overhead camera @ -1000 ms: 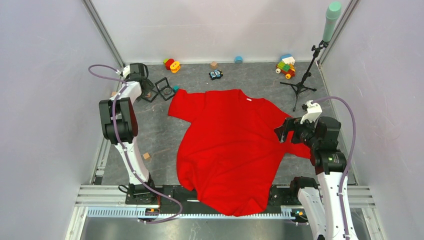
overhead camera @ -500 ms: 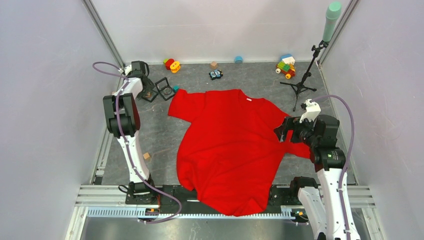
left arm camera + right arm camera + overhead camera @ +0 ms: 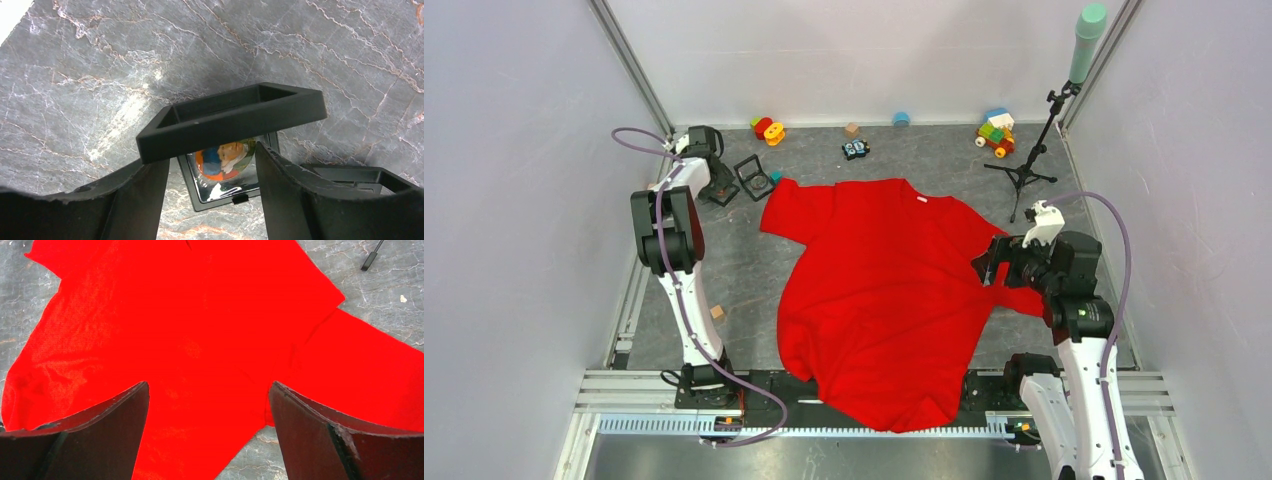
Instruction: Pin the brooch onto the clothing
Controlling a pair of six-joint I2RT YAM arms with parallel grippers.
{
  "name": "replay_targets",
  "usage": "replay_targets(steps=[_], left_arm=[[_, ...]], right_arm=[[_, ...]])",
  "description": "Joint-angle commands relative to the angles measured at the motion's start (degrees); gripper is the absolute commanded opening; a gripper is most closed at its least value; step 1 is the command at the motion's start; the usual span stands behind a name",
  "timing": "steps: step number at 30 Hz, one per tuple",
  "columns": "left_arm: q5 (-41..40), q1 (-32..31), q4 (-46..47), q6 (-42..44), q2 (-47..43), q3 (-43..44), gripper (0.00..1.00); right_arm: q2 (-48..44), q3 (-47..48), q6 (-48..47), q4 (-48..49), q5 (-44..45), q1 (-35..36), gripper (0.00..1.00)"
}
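Observation:
The brooch (image 3: 225, 160), a round badge with an orange, blue and green portrait, lies in a black square display box (image 3: 220, 197). The box's frame lid (image 3: 235, 120) is tilted up across my left fingertips. My left gripper (image 3: 211, 156) hovers right over the box at the back left (image 3: 716, 186), open, its fingers on either side of the brooch in the left wrist view. The clothing, a red T-shirt (image 3: 884, 290), lies spread flat mid-table. My right gripper (image 3: 986, 265) hangs wide open over the shirt's right sleeve (image 3: 350, 370), holding nothing.
A second black frame box (image 3: 754, 177) sits beside the first. Toys line the back wall: a red-orange one (image 3: 769, 130), a small car (image 3: 855, 150) and coloured blocks (image 3: 995, 133). A tripod (image 3: 1024, 172) stands back right. A wooden cube (image 3: 717, 312) lies left.
My left arm has moved a little further down toward the box, and its jaws have narrowed slightly. The right arm and the shirt have stayed put.

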Motion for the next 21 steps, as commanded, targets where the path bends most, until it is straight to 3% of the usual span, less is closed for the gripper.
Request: replay_targets(steps=[1,8,21], left_arm=[[1.0,0.3,0.4,1.5,-1.0,-0.6,0.66],[0.9,0.3,0.8,2.1,-2.5,-2.2,0.50],[1.0,0.3,3.4,3.0,-11.6,-10.0,0.43]], right_arm=[[-0.6,-0.4,0.0,1.8,-0.2,-0.3,0.94],[-1.3,-1.0,0.0,1.5,0.1,-0.2,0.94],[-2.8,-1.0,-0.2,0.6,0.0,-0.2,0.94]])
